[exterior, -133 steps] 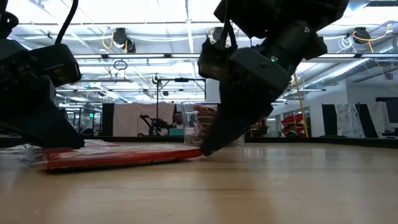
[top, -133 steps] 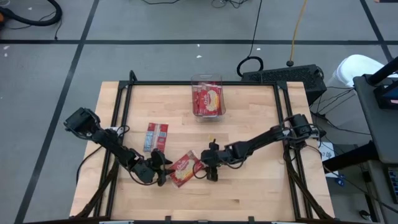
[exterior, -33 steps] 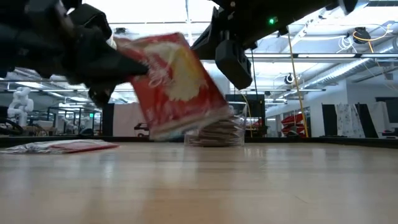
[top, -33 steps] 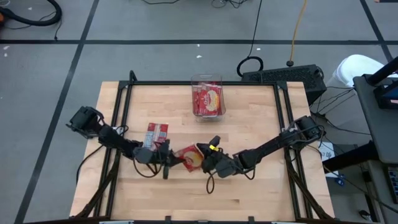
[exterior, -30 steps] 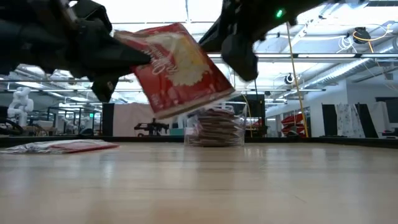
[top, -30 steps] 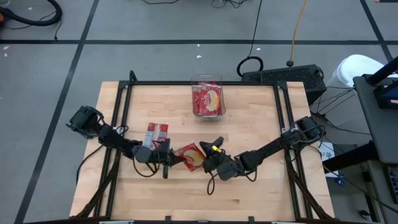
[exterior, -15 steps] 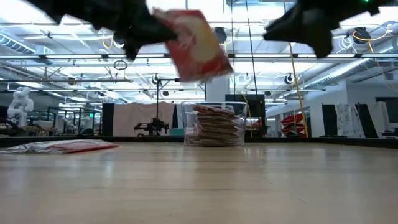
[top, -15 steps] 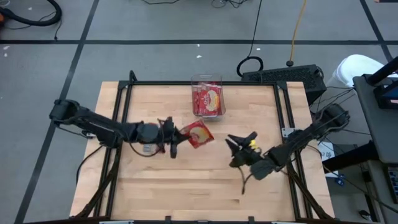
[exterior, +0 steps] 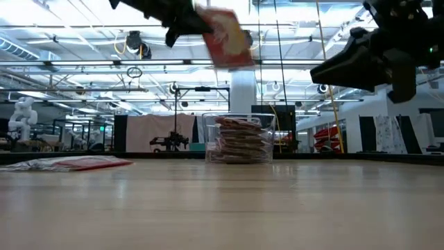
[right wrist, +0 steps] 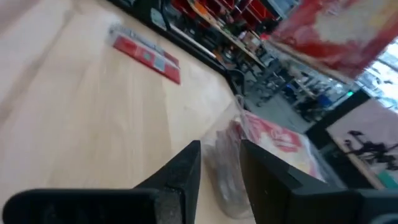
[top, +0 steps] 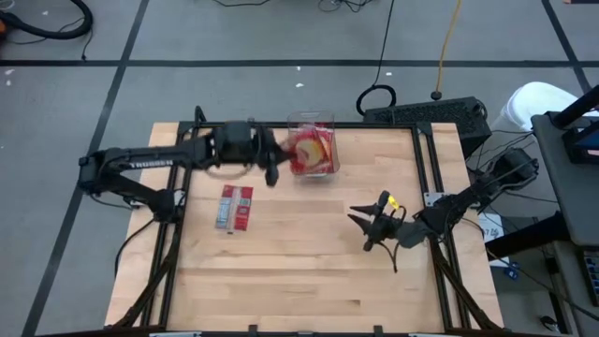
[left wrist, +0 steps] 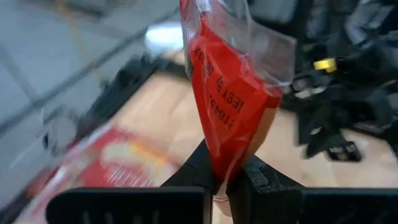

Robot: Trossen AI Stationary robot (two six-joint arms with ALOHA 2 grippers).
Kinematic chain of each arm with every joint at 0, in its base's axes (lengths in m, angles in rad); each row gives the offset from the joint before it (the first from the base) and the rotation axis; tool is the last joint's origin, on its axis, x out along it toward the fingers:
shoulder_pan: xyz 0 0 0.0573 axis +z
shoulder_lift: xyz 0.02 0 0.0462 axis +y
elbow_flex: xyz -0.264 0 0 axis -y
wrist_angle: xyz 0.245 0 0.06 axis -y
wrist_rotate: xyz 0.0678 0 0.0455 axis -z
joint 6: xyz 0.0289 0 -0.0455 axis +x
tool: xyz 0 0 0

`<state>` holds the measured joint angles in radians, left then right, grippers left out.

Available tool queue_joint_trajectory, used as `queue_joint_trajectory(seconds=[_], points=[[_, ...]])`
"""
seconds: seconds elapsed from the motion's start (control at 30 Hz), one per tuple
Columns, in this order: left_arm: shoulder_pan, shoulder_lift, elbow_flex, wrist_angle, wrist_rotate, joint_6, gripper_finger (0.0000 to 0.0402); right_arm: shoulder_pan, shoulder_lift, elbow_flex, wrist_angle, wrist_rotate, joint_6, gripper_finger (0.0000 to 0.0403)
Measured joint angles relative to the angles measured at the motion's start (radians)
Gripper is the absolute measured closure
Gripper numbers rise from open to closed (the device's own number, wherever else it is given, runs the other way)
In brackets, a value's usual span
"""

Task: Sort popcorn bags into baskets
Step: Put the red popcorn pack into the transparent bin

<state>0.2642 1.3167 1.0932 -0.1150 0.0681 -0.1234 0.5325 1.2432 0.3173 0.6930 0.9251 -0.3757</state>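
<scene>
Red, cream-pictured popcorn bags (top: 309, 148); clear basket (top: 312, 123)

I see the wooden table (top: 299, 271) with a black frame (top: 374, 125) along its far edge. Beyond its far right corner lie a black case (top: 426, 113) and a looped cable (top: 376, 96) on the grey floor (top: 75, 103).

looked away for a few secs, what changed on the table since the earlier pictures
The left gripper lifted a flat red popcorn packet off the table's near middle and carried it up over the clear plastic bin at the far edge. The right gripper, which helped raise it, let go and pulled back right, empty. The bin's stack and the packet lying flat stayed put.
</scene>
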Motion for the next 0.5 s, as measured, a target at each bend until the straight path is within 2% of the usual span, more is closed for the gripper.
queue_joint_trajectory(seconds=[0.1,0.2,0.5], points=[[0.082,0.030,0.036,-0.044,0.085,-0.015,0.0382,-0.003,0.000,-0.046,0.087,-0.038,0.045,0.0299],[0.142,0.076,0.064,-0.049,0.233,-0.012,0.0381,-0.003,0.000,-0.057,0.122,-0.039,0.114,0.0307],[0.252,0.293,0.141,-0.017,0.477,0.043,0.0381,-0.002,0.001,-0.056,0.144,-0.041,0.198,0.0383]])
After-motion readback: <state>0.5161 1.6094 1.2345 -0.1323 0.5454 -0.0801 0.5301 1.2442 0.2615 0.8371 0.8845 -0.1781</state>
